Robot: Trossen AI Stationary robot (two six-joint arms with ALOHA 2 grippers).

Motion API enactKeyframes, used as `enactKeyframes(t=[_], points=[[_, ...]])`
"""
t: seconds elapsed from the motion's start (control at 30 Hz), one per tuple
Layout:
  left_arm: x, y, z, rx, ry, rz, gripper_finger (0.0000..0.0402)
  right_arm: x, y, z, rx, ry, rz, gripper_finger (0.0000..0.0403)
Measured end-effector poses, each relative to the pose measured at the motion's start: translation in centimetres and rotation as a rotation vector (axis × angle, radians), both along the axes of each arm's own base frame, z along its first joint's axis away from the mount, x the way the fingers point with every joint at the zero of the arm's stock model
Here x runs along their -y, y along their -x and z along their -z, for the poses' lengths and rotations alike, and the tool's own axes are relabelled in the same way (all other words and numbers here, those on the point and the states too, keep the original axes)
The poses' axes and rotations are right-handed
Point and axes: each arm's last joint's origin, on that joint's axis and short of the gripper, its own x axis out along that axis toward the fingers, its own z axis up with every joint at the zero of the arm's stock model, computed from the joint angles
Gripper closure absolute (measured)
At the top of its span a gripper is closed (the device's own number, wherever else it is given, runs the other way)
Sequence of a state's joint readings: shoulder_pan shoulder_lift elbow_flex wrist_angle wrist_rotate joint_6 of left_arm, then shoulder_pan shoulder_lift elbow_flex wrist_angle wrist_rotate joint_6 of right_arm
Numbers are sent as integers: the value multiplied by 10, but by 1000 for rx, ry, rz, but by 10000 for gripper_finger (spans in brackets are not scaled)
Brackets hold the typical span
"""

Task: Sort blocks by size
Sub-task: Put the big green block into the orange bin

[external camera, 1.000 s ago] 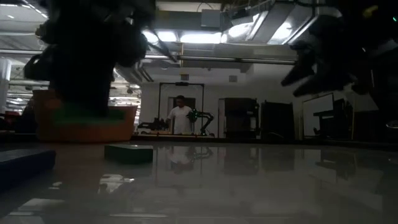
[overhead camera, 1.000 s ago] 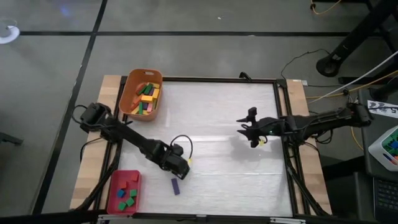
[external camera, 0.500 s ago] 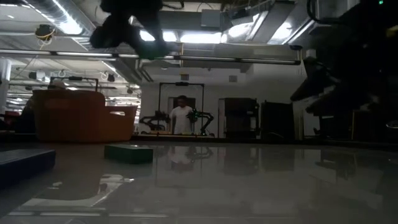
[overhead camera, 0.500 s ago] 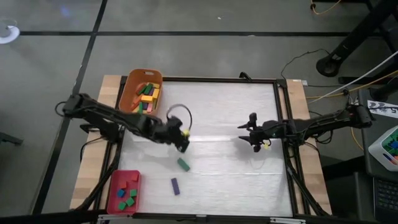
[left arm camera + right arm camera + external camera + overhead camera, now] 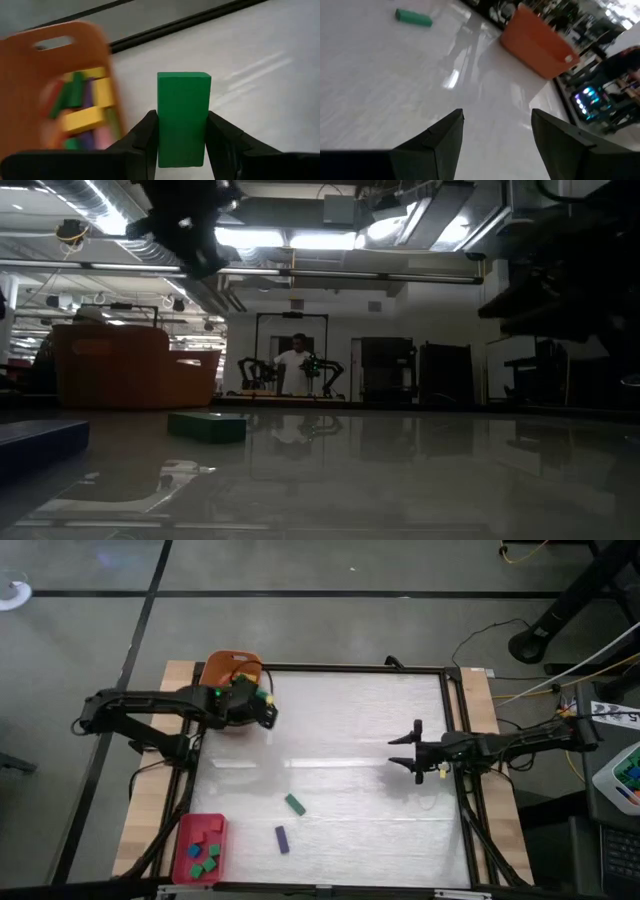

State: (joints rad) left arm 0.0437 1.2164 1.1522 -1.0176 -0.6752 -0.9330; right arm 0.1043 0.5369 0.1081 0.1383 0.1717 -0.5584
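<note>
— Two bars lie loose on the table: a green bar [image 5: 294,804] and a purple bar [image 5: 282,839].
— The left gripper [image 5: 262,708], beside the orange tub [image 5: 214,668], clamps a green block [image 5: 182,117]. The right gripper [image 5: 412,748] hangs spread.

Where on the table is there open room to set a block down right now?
Most of the white table is bare, from the orange tub across to the right gripper. Crowded spots: the dark green bar and purple bar by the flat red tray.

orange tub [image 5: 212,673]: partly hidden by left gripper [image 5: 262,706] | tub's blocks [image 5: 85,107]: blurred (wrist view)
</note>
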Motion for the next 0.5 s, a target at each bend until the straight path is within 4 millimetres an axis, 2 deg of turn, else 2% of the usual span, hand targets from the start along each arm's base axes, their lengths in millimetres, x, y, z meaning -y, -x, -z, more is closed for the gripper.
enactKeyframes(t=[0.33, 0.5], points=[[-40, 18, 13, -155, 5, -198, 287, 2, 18, -1, 90, 20, -5, 172], [-56, 27, 25, -221, 15, -261, 261, 3, 24, -2, 104, 19, -3, 172]])
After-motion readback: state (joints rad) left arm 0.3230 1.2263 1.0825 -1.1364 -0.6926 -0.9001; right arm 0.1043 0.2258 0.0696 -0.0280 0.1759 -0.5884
